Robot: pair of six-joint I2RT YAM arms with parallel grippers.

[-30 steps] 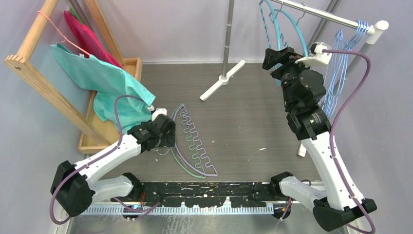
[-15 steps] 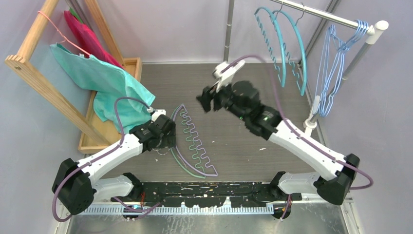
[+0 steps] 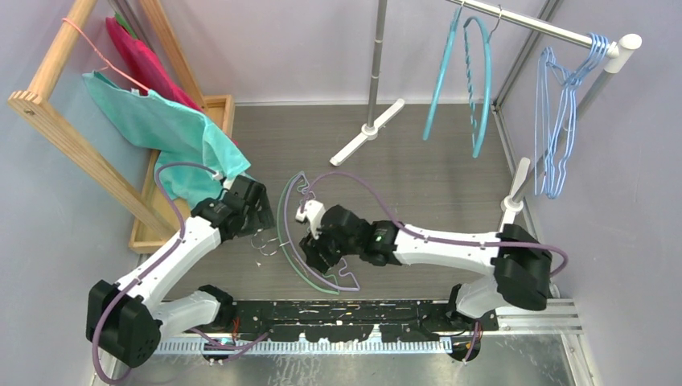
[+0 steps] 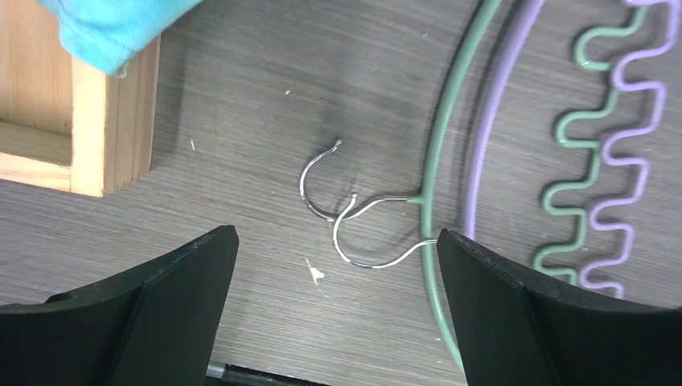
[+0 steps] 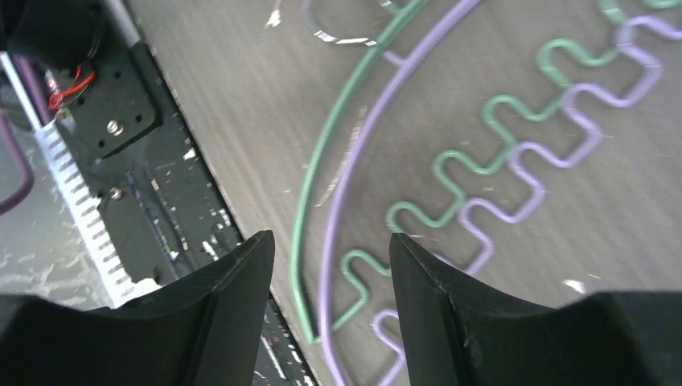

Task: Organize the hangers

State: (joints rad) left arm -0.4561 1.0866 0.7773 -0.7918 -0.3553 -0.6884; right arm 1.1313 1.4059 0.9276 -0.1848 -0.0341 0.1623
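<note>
A green arched hanger [image 3: 281, 229] and a lilac one [image 3: 351, 286] lie overlapped on the table, zigzag bars to the right. Their metal hooks [image 4: 322, 193] lie side by side on the left. My left gripper [image 3: 259, 227] is open and empty just left of the hooks [image 3: 269, 244]; they sit ahead of its jaws [image 4: 336, 265]. My right gripper [image 3: 315, 256] is open and empty above the near ends of the green arc [image 5: 322, 161] and lilac arc [image 5: 362, 145]. Two teal hangers [image 3: 474, 72] and several light-blue wire hangers [image 3: 559, 129] hang on the rail [image 3: 547, 30].
A wooden rack [image 3: 48, 112] at the left carries a teal cloth [image 3: 161, 129], a red garment and a pink wire hanger [image 3: 96, 56]; its base [image 4: 104, 104] is near my left gripper. The rail's white feet [image 3: 370, 133] rest on the table. A black plate [image 3: 346, 310] lines the near edge.
My right arm swung from the rail at upper right down to the green and lilac hangers at centre. The teal hangers stay on the rail, swinging. My left gripper shifted slightly up-left.
</note>
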